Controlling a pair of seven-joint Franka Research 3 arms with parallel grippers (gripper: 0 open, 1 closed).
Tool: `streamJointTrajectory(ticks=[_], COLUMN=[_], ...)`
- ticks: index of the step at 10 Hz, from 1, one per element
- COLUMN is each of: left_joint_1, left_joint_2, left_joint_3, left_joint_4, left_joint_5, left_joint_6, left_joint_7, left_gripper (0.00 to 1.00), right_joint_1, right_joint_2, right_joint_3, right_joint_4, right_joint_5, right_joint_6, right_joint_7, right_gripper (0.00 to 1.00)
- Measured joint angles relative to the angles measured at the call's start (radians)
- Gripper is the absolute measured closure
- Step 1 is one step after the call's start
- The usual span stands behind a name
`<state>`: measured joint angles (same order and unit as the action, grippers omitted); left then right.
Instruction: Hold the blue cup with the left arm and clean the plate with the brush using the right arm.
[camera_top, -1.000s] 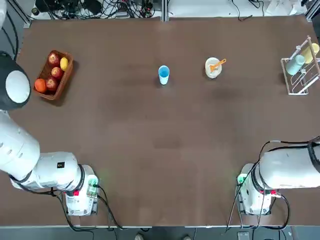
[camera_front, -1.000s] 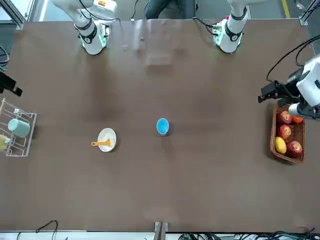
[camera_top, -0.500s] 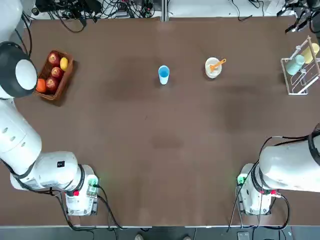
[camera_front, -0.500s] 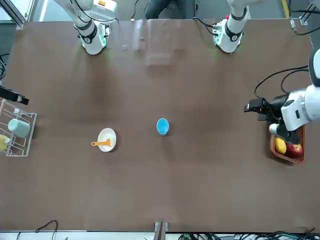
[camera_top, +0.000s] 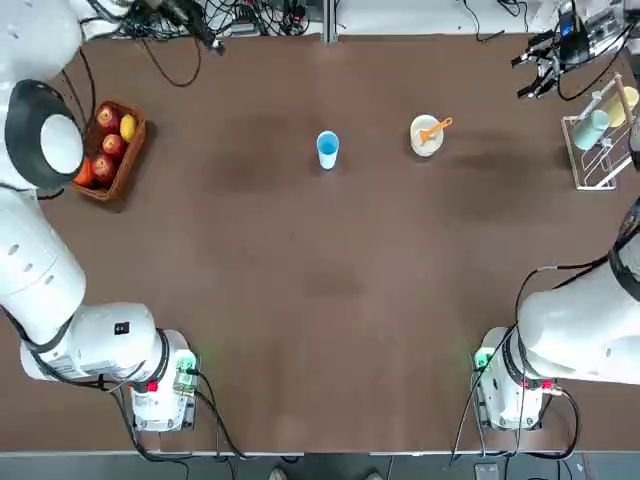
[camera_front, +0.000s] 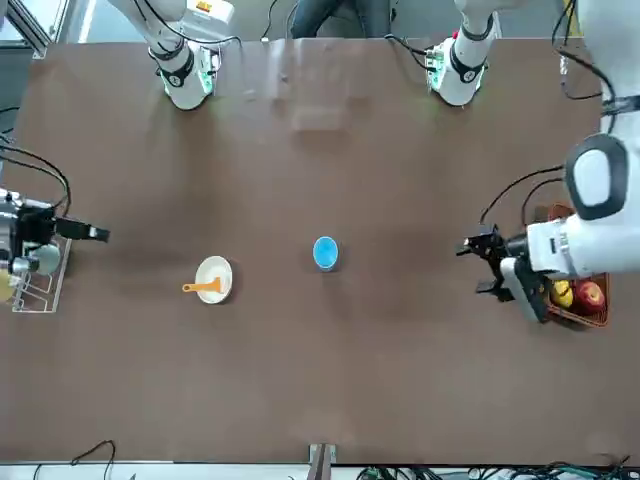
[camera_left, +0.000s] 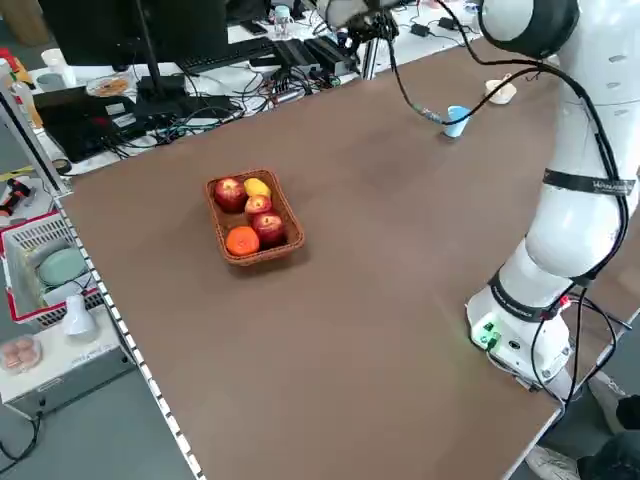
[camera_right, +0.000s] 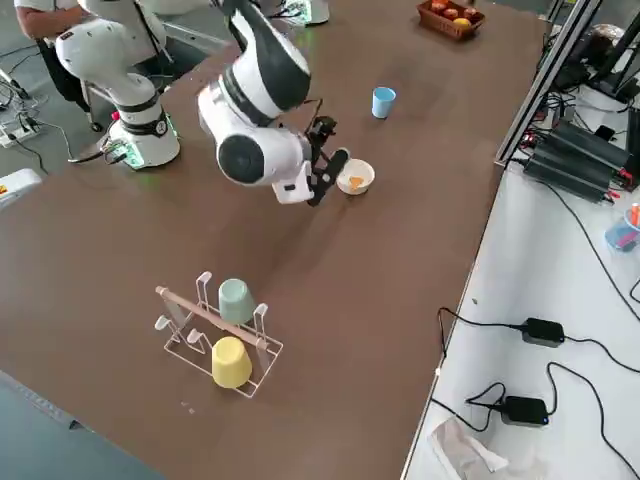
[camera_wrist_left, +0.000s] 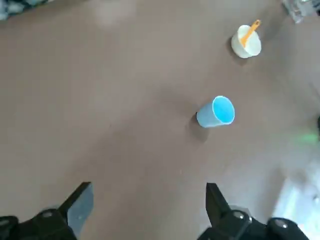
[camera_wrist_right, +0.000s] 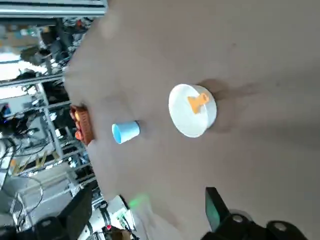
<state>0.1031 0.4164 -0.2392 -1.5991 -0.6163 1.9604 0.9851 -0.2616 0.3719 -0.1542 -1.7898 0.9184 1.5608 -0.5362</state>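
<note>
Left gripper (camera_front: 478, 268) high over the table (camera_top: 330, 300), between the fruit basket (camera_top: 108, 148) and the blue cup (camera_top: 327, 149) but well apart from the cup, fingers (camera_wrist_left: 80, 206) spread wide with nothing between them. Right gripper (camera_front: 98, 235) likewise wide open and empty, fingers (camera_wrist_right: 216, 207) apart, hanging just beside the wire rack (camera_top: 603, 135) at the table's far right corner, well clear of the plate (camera_top: 425, 138). Blue cup standing upright near the middle of the far half of the table: a small light-blue cylinder with a paler inner wall, untouched. Plate to its right in the top view, near but not touching: a small round cream-white dish, a little wider than the cup. Brush (camera_top: 436, 128) lying across the plate, a thin orange stick with its handle end poking over the rim on the side away from the cup, the other end resting inside the dish. In the rack, a pale teal cup (camera_right: 236, 298) and a yellow cup (camera_right: 230, 362) hung upside down. In the wicker basket at the far left, red apples, one orange fruit and a yellow one. Both white arms reaching out from bases at the near edge, black cables trailing along them
</note>
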Motion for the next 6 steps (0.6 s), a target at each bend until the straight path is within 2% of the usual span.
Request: streamJointTrajectory(ticks=[2, 4, 6], left_joint_1=[-0.001, -0.002, -0.004], left_joint_2=[0.078, 0.141, 0.175], left_joint_3=[-0.055, -0.068, -0.084], left_joint_4=[-0.038, -0.047, -0.063], left_joint_5=[-0.066, -0.084, -0.111], left_joint_6=[0.113, 0.143, 0.156], left_joint_7=[0.263, 0.505, 0.62], left_gripper=[0.01, 0.0, 0.0], right_joint_1=[0.001, 0.008, 0.037], right_joint_2=[0.073, 0.13, 0.174], right_joint_3=[0.004, 0.021, 0.038], right_joint_4=[0.0, 0.002, 0.003], right_joint_5=[0.056, 0.093, 0.116], right_joint_6=[0.002, 0.006, 0.045], right_joint_7=[-0.177, -0.243, -0.263], right_gripper=[0.0, 0.0, 0.0])
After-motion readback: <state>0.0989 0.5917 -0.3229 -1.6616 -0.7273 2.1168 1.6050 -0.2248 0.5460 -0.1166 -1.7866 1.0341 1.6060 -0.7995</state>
